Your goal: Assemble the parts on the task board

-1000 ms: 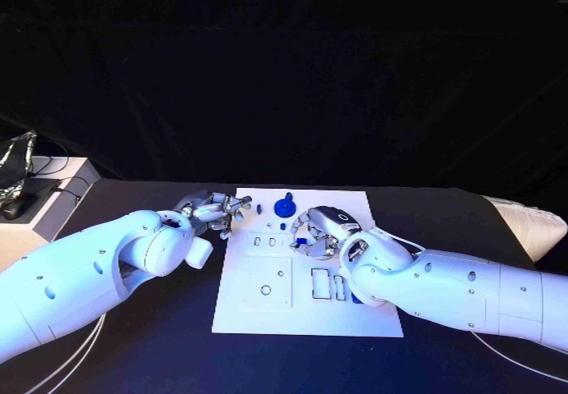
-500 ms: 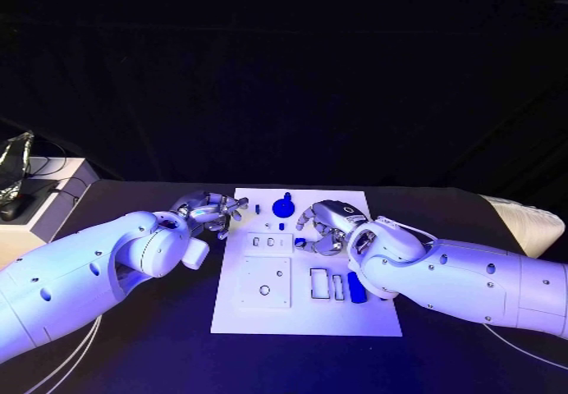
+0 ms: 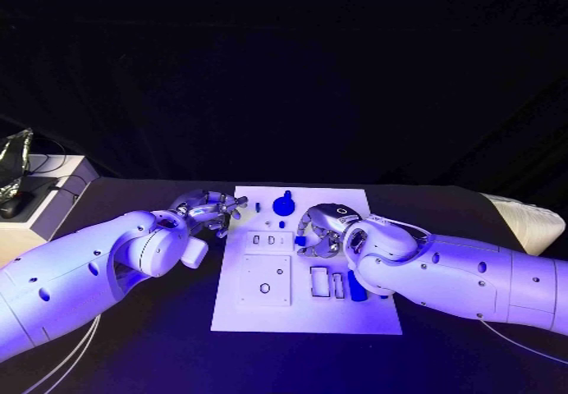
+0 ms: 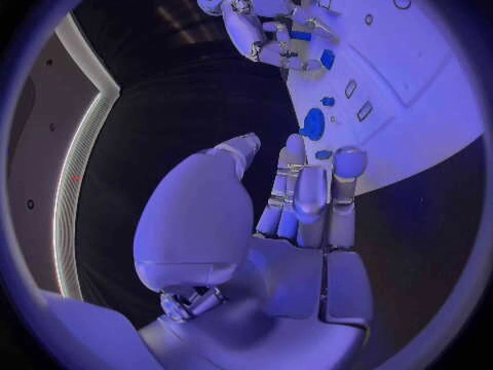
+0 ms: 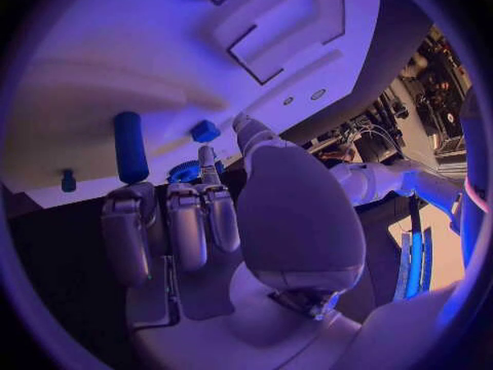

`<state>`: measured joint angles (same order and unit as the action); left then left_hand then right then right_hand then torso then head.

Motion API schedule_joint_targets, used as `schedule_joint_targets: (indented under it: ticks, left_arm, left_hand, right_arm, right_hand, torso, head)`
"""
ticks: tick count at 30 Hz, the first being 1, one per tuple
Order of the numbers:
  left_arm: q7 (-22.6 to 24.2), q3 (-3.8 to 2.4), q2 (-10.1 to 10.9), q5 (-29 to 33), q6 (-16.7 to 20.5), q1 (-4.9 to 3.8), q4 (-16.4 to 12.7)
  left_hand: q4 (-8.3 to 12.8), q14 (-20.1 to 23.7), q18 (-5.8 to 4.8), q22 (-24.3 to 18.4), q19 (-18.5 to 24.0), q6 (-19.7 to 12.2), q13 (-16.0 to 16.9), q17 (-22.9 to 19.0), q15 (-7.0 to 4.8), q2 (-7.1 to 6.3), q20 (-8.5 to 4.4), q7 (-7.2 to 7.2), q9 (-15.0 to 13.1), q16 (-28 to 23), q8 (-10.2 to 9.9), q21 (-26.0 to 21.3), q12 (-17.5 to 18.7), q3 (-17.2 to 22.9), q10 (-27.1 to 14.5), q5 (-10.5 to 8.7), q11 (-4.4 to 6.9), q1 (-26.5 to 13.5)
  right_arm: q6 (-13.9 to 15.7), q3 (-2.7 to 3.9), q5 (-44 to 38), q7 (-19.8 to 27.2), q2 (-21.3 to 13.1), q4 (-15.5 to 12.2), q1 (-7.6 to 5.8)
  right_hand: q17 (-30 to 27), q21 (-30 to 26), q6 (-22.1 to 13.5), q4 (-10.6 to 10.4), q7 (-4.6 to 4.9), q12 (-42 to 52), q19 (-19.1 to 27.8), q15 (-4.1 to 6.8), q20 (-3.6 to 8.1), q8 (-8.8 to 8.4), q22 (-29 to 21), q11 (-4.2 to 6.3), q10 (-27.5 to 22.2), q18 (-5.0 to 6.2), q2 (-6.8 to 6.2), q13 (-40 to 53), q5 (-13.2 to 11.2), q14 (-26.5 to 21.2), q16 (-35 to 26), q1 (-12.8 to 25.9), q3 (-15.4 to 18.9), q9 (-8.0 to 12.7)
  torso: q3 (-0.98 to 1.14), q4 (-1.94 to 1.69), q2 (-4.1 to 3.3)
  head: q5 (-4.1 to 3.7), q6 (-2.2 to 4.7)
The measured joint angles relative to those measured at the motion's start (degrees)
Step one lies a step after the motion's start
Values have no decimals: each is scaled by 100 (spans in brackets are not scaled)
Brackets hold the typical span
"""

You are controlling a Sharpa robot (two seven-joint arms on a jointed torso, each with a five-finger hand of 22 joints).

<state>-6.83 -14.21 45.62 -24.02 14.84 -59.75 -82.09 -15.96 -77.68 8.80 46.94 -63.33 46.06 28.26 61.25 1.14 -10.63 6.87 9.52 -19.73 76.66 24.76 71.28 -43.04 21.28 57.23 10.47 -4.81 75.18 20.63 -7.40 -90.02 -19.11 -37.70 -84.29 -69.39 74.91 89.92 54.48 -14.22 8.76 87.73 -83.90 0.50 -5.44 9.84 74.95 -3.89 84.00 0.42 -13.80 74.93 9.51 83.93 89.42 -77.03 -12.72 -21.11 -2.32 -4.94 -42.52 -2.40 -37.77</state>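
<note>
On the black table (image 3: 142,345) lies the white task board (image 3: 305,316), blue parts on its far half. Left hand (image 3: 208,209) hovers at the board's left edge, fingers apart, holding nothing. Right hand (image 3: 326,230) hovers by a small blue part (image 3: 300,240) on the board.

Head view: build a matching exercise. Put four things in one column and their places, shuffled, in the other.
Things:
1. left hand
2. right hand
3. round blue part
4. long blue part

Places:
A. above the middle of the task board
B. at the board's far end
C. over the black table, just off the board's left edge
D. on the board's right side, beside the rectangular cutouts

Pairs: 1-C, 2-A, 3-B, 4-D
</note>
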Motion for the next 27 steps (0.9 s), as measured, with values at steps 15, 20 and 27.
schedule_joint_targets:
  ticks: [15,20,27]
  left_arm:
    - [23,1,-3,-21,-11,7,11]
    - [25,1,-5,-25,-15,10,15]
    - [27,1,-5,-28,-20,11,16]
  left_hand:
    - [0,0,0,1,0,-20,-7,-1,0,0,0,-20,1,0,0,0,0,0,-13,0,-14,0]
    - [0,0,0,1,-1,-20,-9,-1,0,0,0,-20,1,0,0,0,0,0,-21,0,-21,0]
    - [0,0,0,1,-1,-20,-9,-1,0,0,0,-20,2,0,0,0,0,0,-21,0,-21,0]
  right_arm:
    - [45,0,-141,-267,60,82,3]
    - [19,0,-144,-284,94,143,8]
    - [-34,-2,-144,-289,160,233,17]
  right_hand:
    - [0,0,0,-31,0,0,0,0,0,0,-1,0,0,0,138,-1,47,0,0,-138,31,0]
    - [0,0,16,-33,-16,0,0,0,0,0,-1,0,0,0,186,-2,81,0,0,-186,30,0]
    - [0,0,21,-48,-20,0,0,0,0,0,-2,0,0,0,193,-2,103,0,0,-254,14,-3]
  torso:
    - [0,7,-2]
    - [2,7,1]
    - [6,5,5]
  head:
    - [0,-44]
    - [-4,-65]
    - [-2,-83]
